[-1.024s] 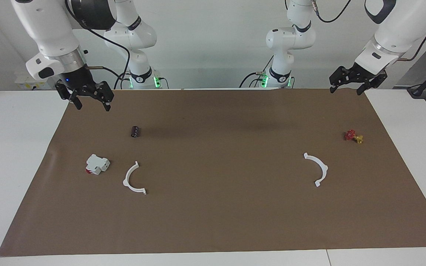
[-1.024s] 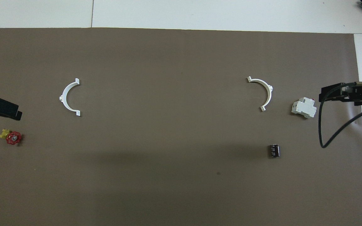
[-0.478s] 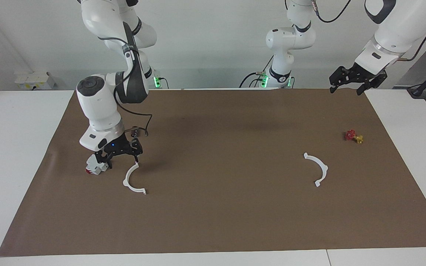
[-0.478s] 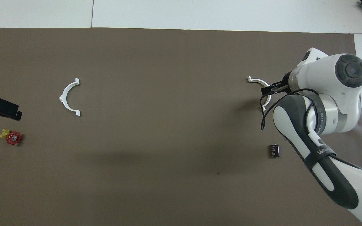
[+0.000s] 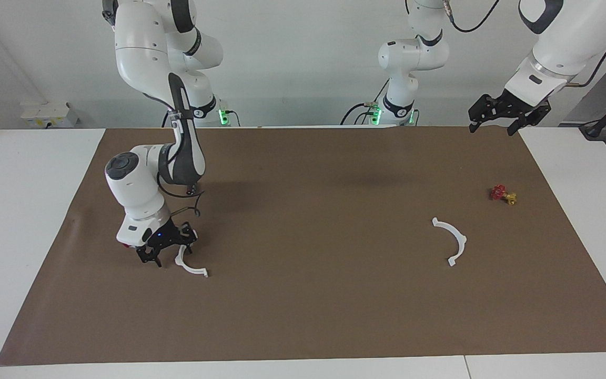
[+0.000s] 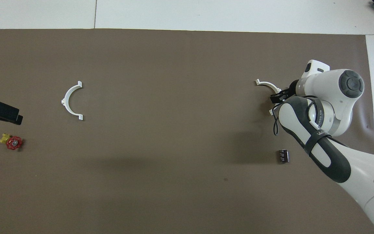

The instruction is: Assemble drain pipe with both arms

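The drain pipe lies as two separate white half-ring arcs on the brown mat. One arc (image 5: pixel 192 268) lies toward the right arm's end; it also shows in the overhead view (image 6: pixel 266 84). My right gripper (image 5: pixel 170 251) is down at mat level over this arc's middle, open, with a finger on either side of it; it also shows in the overhead view (image 6: pixel 277 97). The arm hides part of the arc. The other arc (image 5: pixel 454 238) lies alone toward the left arm's end, also in the overhead view (image 6: pixel 69 101). My left gripper (image 5: pixel 494 120) waits, open and raised, over the mat's corner by its base.
A small black cylinder (image 6: pixel 283 156) lies nearer to the robots than the right gripper's arc. The white blocky part is almost wholly hidden by the right arm. A red and yellow valve (image 5: pixel 503 195) lies nearer to the robots than the lone arc. The brown mat (image 5: pixel 303 316) covers the table.
My right arm has swung from high over the mat's corner down to the arc beside the white blocky part and lowered its open gripper around it. The left arm has not moved.
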Motion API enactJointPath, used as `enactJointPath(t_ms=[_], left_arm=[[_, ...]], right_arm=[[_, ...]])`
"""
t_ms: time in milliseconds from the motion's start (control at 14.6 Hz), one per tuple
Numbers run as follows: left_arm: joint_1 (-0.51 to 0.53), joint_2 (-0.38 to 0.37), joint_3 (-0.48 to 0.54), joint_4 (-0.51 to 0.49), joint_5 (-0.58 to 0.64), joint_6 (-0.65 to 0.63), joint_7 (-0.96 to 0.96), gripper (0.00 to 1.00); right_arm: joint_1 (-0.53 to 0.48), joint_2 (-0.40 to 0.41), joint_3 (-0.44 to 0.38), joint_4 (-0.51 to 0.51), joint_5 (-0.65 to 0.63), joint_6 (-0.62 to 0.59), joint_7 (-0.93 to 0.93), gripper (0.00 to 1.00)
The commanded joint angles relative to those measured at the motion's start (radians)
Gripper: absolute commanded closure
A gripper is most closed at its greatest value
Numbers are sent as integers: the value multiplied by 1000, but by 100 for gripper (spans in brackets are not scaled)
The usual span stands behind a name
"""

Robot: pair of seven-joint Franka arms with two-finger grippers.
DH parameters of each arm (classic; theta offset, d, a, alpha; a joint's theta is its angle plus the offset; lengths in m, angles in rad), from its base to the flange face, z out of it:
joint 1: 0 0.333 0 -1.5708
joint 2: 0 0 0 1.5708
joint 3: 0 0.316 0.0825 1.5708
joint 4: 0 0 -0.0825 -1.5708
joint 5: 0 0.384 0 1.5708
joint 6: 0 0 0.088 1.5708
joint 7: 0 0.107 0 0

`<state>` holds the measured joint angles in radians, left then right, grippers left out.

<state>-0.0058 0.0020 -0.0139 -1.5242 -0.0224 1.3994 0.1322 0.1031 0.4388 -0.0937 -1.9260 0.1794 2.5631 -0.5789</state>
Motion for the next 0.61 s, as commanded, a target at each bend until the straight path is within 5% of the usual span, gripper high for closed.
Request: enactJointPath(t_ms=[0, 68, 137, 205, 546], left_arm=[[10, -22, -9, -19, 12, -8, -3, 0], [10, -22, -9, -19, 12, -7, -3, 0], [10, -22, -9, -19, 12, -8, -3, 0], [10, -22, -9, -19, 12, -7, -3, 0], [10, -22, -9, -19, 12, -8, -3, 0]], right_arm=[[0, 1, 8, 12, 38, 6, -33, 34], [3, 3, 6, 10, 38, 6, -38, 49], [3, 3, 6, 10, 38, 5, -45, 91], [4, 1, 8, 12, 37, 3, -39, 100], [26, -23, 5, 39, 38, -52, 34, 100]])
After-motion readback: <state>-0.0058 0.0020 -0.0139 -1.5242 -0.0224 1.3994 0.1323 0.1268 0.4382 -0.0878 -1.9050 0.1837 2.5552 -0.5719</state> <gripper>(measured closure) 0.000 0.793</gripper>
